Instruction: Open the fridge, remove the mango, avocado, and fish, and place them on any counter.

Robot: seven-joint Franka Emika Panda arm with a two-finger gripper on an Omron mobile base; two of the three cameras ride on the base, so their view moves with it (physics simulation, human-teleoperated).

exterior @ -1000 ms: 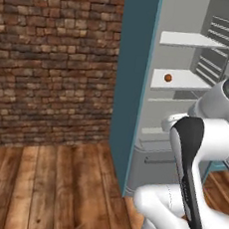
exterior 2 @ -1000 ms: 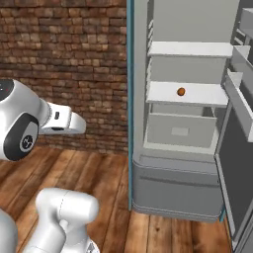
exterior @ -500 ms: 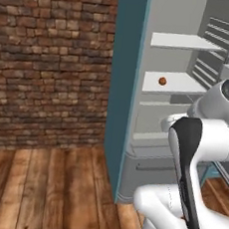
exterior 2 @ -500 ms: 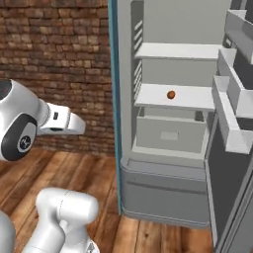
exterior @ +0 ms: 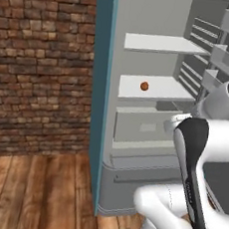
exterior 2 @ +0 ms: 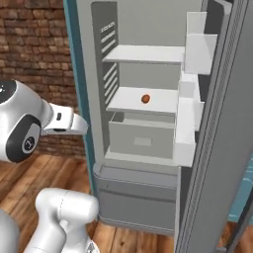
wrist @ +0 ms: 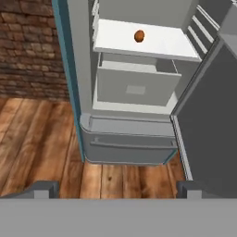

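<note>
Fridge (exterior: 148, 55): tall grey cabinet, teal side panel at its left edge, door swung open to the right with white door bins along its inner face. Interior holds two white shelves above a grey drawer (wrist: 135, 85); a closed lower compartment sits beneath.
Floor (wrist: 41, 139): wooden planks, bare in front of the fridge and to its left, beside a brick wall (exterior: 41, 64).
Gripper (wrist: 115, 190): two dark finger tips well apart, jaws wide, nothing between them; faces the fridge from in front, above the floor.
Mango (wrist: 139, 35): small orange-brown fruit, alone on the lower white shelf, near the middle of its depth, directly over the drawer; well ahead of and above the finger tips, slightly right of their midline. Shelf surface around it is bare.
</note>
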